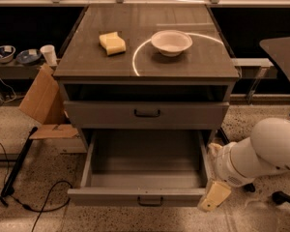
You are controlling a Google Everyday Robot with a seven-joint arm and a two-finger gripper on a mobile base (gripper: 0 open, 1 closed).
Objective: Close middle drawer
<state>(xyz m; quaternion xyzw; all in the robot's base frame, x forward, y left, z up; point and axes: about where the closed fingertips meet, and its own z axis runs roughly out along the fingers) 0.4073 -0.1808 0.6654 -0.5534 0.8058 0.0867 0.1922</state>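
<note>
The middle drawer (111,196) is pulled far out of the grey cabinet. Its long boxy interior (145,158) holds nothing, and its low flat front carries a small dark handle (150,201). My gripper (213,196) is a cream-coloured piece at the end of the white arm (266,151). It hangs low at the drawer's front right corner, just beside the front panel's right end. Whether it touches the drawer I cannot tell.
The taller-fronted drawer (146,114) above is shut. A white bowl (171,41) and a yellow sponge (112,43) sit on the cabinet top. Cardboard (41,100), a black pole (17,163) and a cable (43,202) lie left. A dark table (282,47) stands right.
</note>
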